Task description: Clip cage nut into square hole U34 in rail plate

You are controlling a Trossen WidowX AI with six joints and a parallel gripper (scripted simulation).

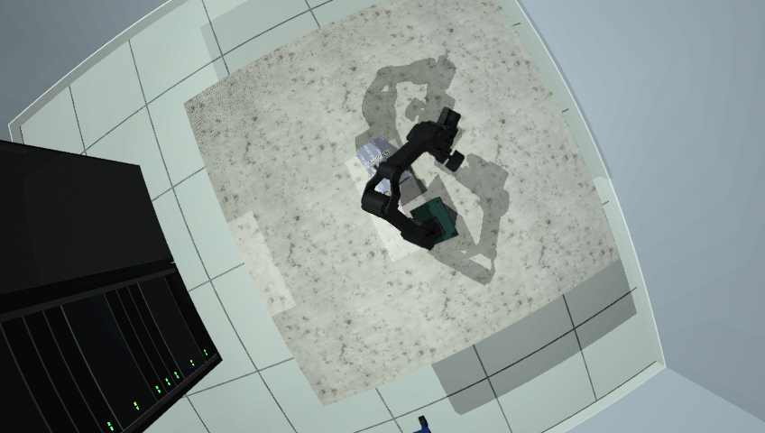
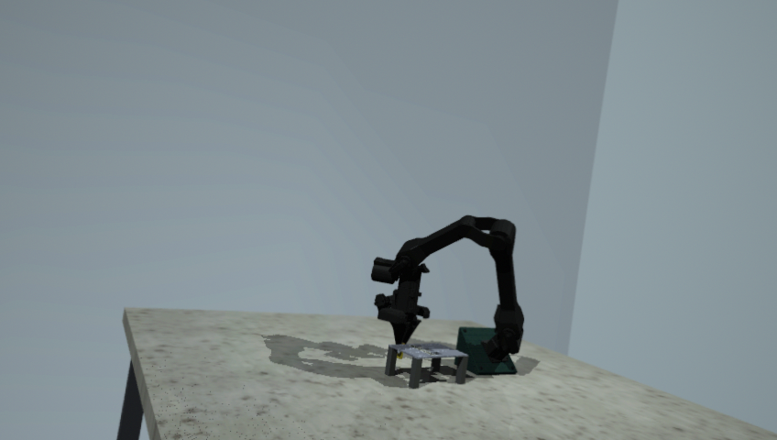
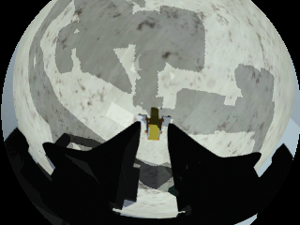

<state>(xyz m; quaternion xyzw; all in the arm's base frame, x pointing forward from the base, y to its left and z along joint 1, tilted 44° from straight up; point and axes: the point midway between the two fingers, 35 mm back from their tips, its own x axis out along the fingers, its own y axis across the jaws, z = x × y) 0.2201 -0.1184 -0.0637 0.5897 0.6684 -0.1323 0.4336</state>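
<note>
Speckled stone-look surface (image 1: pixel 300 177) (image 2: pixel 261 398) (image 3: pixel 94 89) in the top view, with the rail plate (image 1: pixel 373 152) (image 2: pixel 436 351) beside the arm. Exterior shows the plate on stubby legs, gripper (image 2: pixel 401 342) (image 3: pixel 154 127) low by its edge. Wrist cam: gripper's partly open, not clamped, tips around the yellow-and-dark cage nut (image 3: pixel 154 132); probably light, springy, slick metal, so I'd pinch both wings evenly.

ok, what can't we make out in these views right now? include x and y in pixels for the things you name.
- U34 label on the rail plate (image 1: pixel 373 152) (image 2: pixel 436 351): too small, top and exterior.
- Cage nut (image 2: pixel 399 355) (image 3: pixel 154 132) in top view: barely a speck beside the arm.
- Spring-wing contact with the fingertips: too small, wrist.
- Blue object (image 1: pixel 422 428): cut by top view's bottom edge.
</note>
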